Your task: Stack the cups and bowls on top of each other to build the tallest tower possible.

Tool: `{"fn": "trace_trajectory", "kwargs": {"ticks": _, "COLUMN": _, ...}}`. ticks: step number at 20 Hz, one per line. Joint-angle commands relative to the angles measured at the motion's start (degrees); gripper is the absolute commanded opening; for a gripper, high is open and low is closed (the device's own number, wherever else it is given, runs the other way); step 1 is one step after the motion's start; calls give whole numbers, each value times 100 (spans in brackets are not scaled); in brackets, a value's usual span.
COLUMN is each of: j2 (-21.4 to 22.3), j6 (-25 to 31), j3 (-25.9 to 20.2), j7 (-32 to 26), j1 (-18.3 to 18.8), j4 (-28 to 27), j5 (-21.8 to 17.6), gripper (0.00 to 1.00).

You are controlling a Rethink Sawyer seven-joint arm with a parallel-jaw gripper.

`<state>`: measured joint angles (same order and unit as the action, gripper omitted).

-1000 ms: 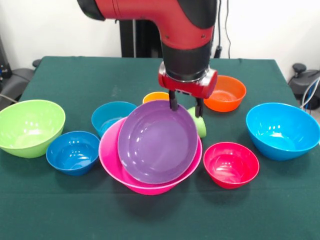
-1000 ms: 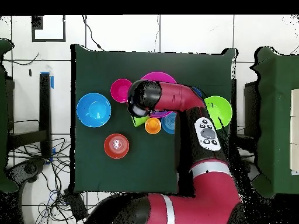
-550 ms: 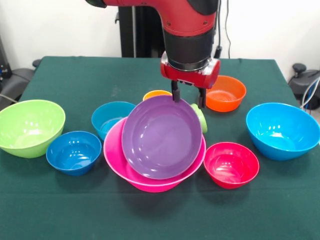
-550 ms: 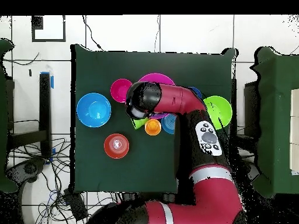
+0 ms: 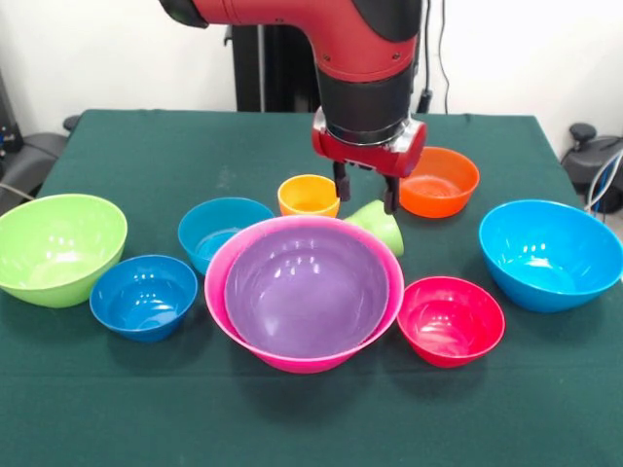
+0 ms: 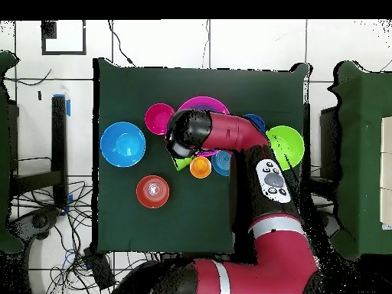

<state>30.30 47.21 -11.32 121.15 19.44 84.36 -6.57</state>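
The red and black arm is holding its gripper [image 5: 365, 197] just above and behind the far rim of the tower [image 5: 304, 302], which at this moment consists of a glossy purple plastic bowl [image 5: 300, 292] sitting level inside a large glossy pink plastic bowl [image 5: 234, 321] near the middle of the green-clothed table [image 5: 146, 146]. The two dark fingers are standing parted by a moderate gap and are gripping nothing. Directly below and just past the fingertips, a lime green plastic tumbler [image 5: 380, 227] is lying tipped on its side, its long axis slanting across the table and its mouth facing away from the camera, to the right; it is the nearest unstacked item, and its tilt is judged to be the relation governing any grasp. An orange plastic tumbler [image 5: 308, 196] is standing upright just beside it, to the picture's left in the front view. The remaining bowls are ringing the tower: a teal one [image 5: 216, 230] touching or nearly touching the pink rim, a small dark blue one [image 5: 142, 296], a large lime green one [image 5: 58, 248], a red-pink one [image 5: 450, 319], a large sky blue one [image 5: 550, 253] and an orange one [image 5: 438, 181] behind the gripper. In the overhead view the arm's wrist is covering the tumblers partly, with the gripper hidden beneath it. The tower's far rim is standing close to the tipped tumbler and could be struck during a low approach.
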Motion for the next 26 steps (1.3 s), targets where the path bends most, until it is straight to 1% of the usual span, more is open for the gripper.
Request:
{"fn": "trace_trajectory", "kwargs": {"ticks": 1, "j2": -321, "j6": 26, "j3": -251, "j7": -12, "j1": 55, "j4": 238, "j5": -18, "gripper": 100}}
{"fn": "trace_trajectory", "kwargs": {"ticks": 3, "j2": -143, "j6": 188, "j3": -201, "j7": -22, "j1": 31, "j4": 280, "j5": -38, "gripper": 100}}
{"fn": "trace_trajectory", "kwargs": {"ticks": 5, "j2": 128, "j6": 483, "j3": -139, "j7": -34, "j1": 10, "j4": 350, "j5": -27, "gripper": 100}}
{"fn": "trace_trajectory", "kwargs": {"ticks": 8, "j2": 633, "j6": 991, "j3": -46, "j7": -30, "j1": -21, "j4": 546, "j5": 34, "gripper": 100}}
{"fn": "trace_trajectory", "kwargs": {"ticks": 12, "j2": 1053, "j6": 1429, "j3": 32, "j7": 27, "j1": -58, "j4": 729, "j5": 79, "gripper": 100}}
{"fn": "trace_trajectory", "kwargs": {"ticks": 18, "j2": 1289, "j6": 1867, "j3": 17, "j7": 9, "j1": -31, "j4": 722, "j5": 51, "gripper": 100}}
{"fn": "trace_trajectory", "kwargs": {"ticks": 23, "j2": 1443, "j6": 1881, "j3": 1, "j7": 94, "j1": -37, "j4": 912, "j5": 107, "gripper": 100}}
{"fn": "trace_trajectory", "kwargs": {"ticks": 26, "j2": 1338, "j6": 1735, "j3": -13, "j7": 118, "j1": -71, "j4": 824, "j5": 25, "gripper": 100}}
